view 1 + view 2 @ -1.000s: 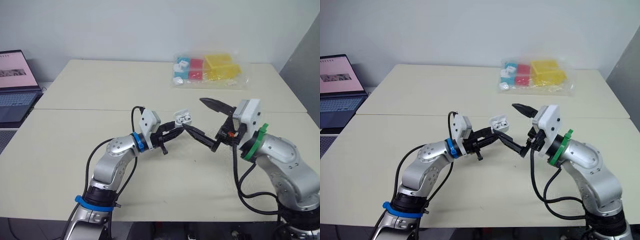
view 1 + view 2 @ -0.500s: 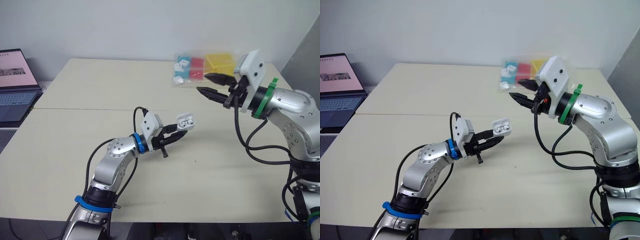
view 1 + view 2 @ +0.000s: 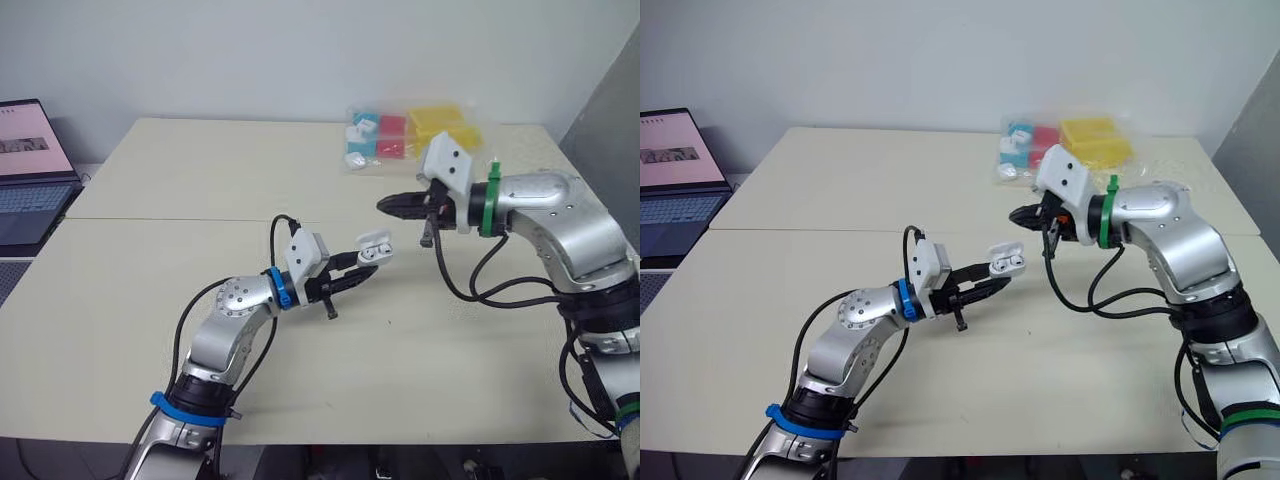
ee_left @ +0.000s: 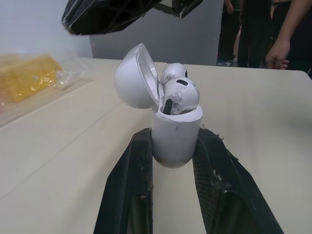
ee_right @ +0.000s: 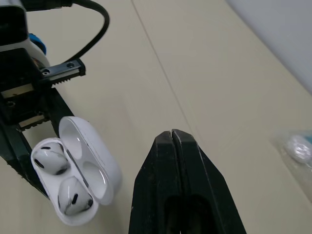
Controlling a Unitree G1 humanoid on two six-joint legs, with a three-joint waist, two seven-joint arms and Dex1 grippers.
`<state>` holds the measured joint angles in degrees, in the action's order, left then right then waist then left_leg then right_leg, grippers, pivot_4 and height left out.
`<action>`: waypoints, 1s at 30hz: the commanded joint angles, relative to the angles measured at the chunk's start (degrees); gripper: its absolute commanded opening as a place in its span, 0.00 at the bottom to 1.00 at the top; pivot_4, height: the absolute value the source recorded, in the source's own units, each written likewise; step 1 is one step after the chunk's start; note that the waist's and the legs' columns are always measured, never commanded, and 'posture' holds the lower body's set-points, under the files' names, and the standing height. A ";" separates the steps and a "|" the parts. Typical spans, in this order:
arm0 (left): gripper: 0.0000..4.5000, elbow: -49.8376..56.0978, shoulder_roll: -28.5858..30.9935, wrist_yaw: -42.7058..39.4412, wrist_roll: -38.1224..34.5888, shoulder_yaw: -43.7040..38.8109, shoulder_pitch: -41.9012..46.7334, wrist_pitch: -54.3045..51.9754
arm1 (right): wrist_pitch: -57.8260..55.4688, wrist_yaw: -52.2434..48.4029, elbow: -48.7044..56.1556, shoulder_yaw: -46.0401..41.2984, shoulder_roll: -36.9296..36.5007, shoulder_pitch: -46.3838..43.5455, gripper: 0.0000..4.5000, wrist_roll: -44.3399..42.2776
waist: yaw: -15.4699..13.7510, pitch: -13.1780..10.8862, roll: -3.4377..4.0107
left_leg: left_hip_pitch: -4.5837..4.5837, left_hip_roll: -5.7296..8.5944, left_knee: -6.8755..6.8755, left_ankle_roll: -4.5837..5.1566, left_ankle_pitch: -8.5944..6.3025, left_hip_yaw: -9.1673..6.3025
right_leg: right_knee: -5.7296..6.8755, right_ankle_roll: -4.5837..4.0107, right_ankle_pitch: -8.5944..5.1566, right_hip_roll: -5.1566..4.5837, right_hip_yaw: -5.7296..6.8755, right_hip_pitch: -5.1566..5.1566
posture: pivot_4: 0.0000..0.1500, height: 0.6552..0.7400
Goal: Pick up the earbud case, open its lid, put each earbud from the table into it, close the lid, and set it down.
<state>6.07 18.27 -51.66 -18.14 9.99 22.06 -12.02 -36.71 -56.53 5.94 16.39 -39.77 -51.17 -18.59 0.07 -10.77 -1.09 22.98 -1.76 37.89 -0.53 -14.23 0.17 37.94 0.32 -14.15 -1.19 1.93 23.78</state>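
A pale beige table runs back to a plain light wall, and a thin seam crosses the top from 9 to 3 o'clock. Past the table's 9 o'clock edge stands an open laptop with its screen lit. In the left wrist view a person's hand hangs at the far side of the room, beyond the table.

At about 1 o'clock on the table, close to the wall, lies a clear plastic bag. It holds yellow, red and blue boxes and a few small white pieces.

The white case is near the middle of the table, held up off the surface. The left end effector grips it, with one black finger pressed on each side of its lower body. Its lid is hinged open and leans back. Both earbuds sit side by side in the case, their rounded heads standing above the rim.

The right end effector hangs in the air at about 1 o'clock from the case, near it but apart from it. Its two fingers are pressed together with nothing between them, and the tips point toward the robot's left.
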 commanded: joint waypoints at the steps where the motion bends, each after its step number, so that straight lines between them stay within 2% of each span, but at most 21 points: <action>1: 0.17 1.26 -0.02 -0.47 -0.28 0.32 0.23 1.34 | -0.21 -3.00 0.39 0.39 0.10 -2.25 0.00 0.70 | -0.01 0.00 0.00 | 0.00 0.00 0.00 0.00 0.00 0.00 | 0.00 0.00 0.00 0.00 0.00 0.00 | 1.00 0.94; 6: 0.17 1.17 -0.16 -0.21 -0.20 0.11 -0.04 1.38 | -2.50 -7.63 2.84 1.17 -0.85 -1.53 0.00 -0.15 | -0.03 0.00 0.00 | 0.00 -0.01 0.00 0.00 0.00 -0.01 | -0.01 0.00 0.00 -0.02 0.00 0.00 | 1.00 0.94; 15: 0.17 1.19 -0.59 0.44 -0.33 -0.01 -0.17 1.18 | -4.21 -10.12 6.01 0.71 -2.90 0.90 0.00 0.36 | -0.04 0.00 0.00 | -0.01 -0.01 0.01 0.00 0.00 -0.05 | 0.01 0.00 0.00 -0.02 0.01 0.00 | 1.00 0.94; 23: 0.17 0.92 -1.73 1.66 -1.32 -0.98 0.49 -0.49 | -3.27 -8.32 8.55 0.89 -2.89 4.06 0.00 1.92 | -0.05 0.00 0.00 | -0.01 0.00 0.01 0.00 0.00 -0.04 | 0.02 0.00 0.00 -0.01 0.01 0.00 | 1.00 0.94; 30: 0.17 1.11 -3.46 4.48 -4.07 -3.31 1.64 -6.18 | 1.13 -3.99 13.72 1.91 -2.56 7.17 0.00 7.01 | -0.02 0.00 0.00 | -0.01 0.00 0.02 0.00 0.00 -0.05 | 0.02 0.01 0.00 -0.01 0.02 0.01 | 1.00 0.94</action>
<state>4.15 15.42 -47.95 -19.76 8.90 21.72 -18.46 -36.76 -60.93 17.95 17.27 -42.14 -44.51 -12.83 0.05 -10.77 -1.09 22.96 -1.75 37.91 -0.53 -14.23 0.11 37.96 0.33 -14.15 -1.21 1.95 23.78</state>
